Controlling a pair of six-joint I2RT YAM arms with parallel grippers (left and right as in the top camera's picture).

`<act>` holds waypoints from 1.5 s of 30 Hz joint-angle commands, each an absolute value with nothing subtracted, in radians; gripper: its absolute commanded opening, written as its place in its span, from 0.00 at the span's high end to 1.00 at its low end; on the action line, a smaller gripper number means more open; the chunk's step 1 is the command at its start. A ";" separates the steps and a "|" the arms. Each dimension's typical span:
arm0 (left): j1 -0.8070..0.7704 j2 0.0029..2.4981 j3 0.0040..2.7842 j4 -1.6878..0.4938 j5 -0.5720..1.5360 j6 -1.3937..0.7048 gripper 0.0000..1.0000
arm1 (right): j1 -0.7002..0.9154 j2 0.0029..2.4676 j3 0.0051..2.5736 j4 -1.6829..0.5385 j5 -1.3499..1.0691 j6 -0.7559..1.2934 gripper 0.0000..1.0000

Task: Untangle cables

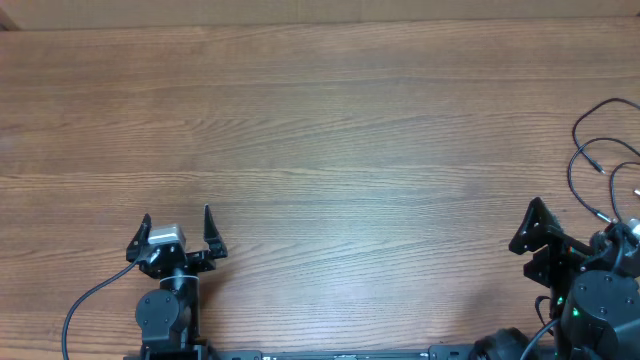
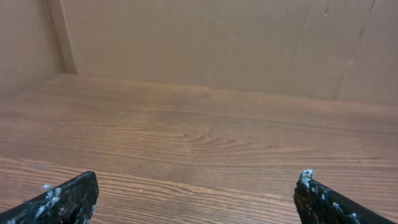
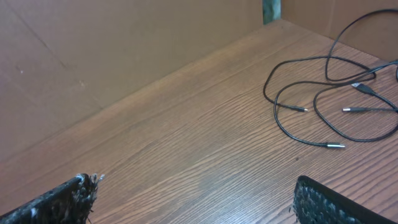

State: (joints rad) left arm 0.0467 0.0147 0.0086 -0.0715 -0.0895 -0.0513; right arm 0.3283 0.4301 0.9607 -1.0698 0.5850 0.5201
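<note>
The cables (image 1: 592,150) are thin black wires in loose overlapping loops at the table's far right edge, partly cut off by the overhead view. In the right wrist view the cables (image 3: 323,93) lie ahead and to the right, with small silvery plug ends (image 3: 336,145) pointing different ways. My right gripper (image 3: 196,199) is open over bare wood, short of the cables and touching none. In the overhead view the right gripper (image 1: 580,235) sits at the lower right. My left gripper (image 1: 178,222) stands open at the lower left, far from the cables, and the left gripper (image 2: 199,205) has only wood between its fingers.
The wooden table (image 1: 320,130) stretches wide between the arms. A brown cardboard wall (image 2: 217,43) stands at the far side, and the same wall (image 3: 112,43) shows beyond the right gripper. A thicker black cord (image 1: 85,305) trails from the camera at the left gripper.
</note>
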 commanded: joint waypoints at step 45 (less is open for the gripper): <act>0.053 0.004 0.005 -0.076 -0.033 -0.112 0.00 | 0.332 0.427 0.960 -1.066 0.601 0.524 0.00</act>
